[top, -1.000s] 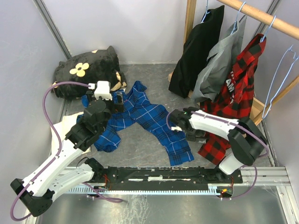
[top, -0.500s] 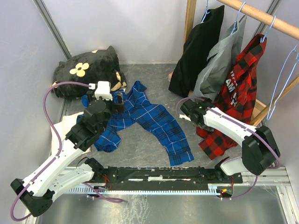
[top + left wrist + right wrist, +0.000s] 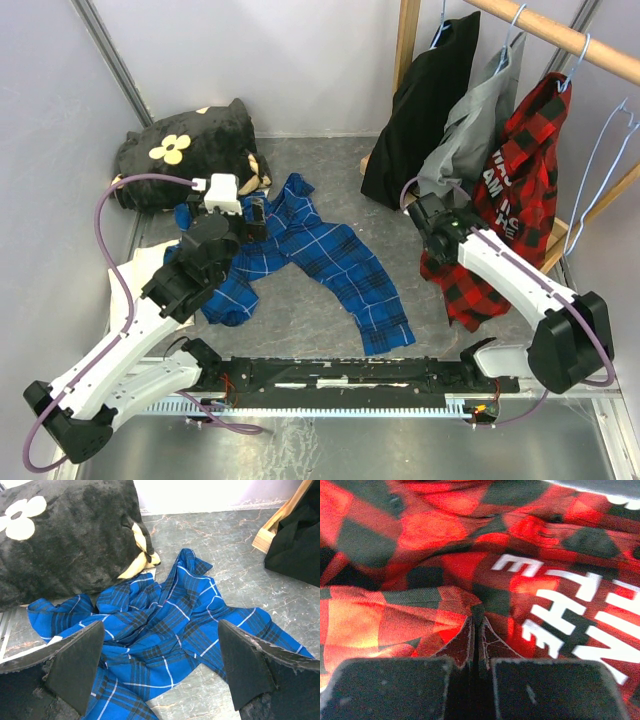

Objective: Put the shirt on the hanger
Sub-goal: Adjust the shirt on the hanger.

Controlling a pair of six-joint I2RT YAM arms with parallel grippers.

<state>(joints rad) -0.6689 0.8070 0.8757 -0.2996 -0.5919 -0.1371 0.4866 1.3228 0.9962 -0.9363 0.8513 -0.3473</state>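
The red-and-black plaid shirt (image 3: 522, 150) with white lettering (image 3: 555, 610) hangs from the wooden rail on a light-blue wire hanger (image 3: 574, 60); its lower part (image 3: 470, 295) trails to the floor. My right gripper (image 3: 432, 215) is at the shirt's left edge, about mid-height. In the right wrist view this gripper (image 3: 476, 622) is shut, with a fold of the red fabric pinched at its tips. My left gripper (image 3: 255, 212) hovers wide open over a blue plaid shirt (image 3: 165, 625), with nothing between its fingers (image 3: 75, 660).
A black garment (image 3: 420, 110) and a grey one (image 3: 465, 140) hang on the rail left of the shirt. An empty light-blue hanger (image 3: 603, 155) hangs to its right. A black cushion with a flower (image 3: 185, 150) lies at the back left. The wooden rack post (image 3: 407, 40) stands behind.
My right arm has swung up and to the right along the red shirt, and its jaws have closed on the fabric, lifting the lower part. The empty hanger swayed. The left arm has not moved.
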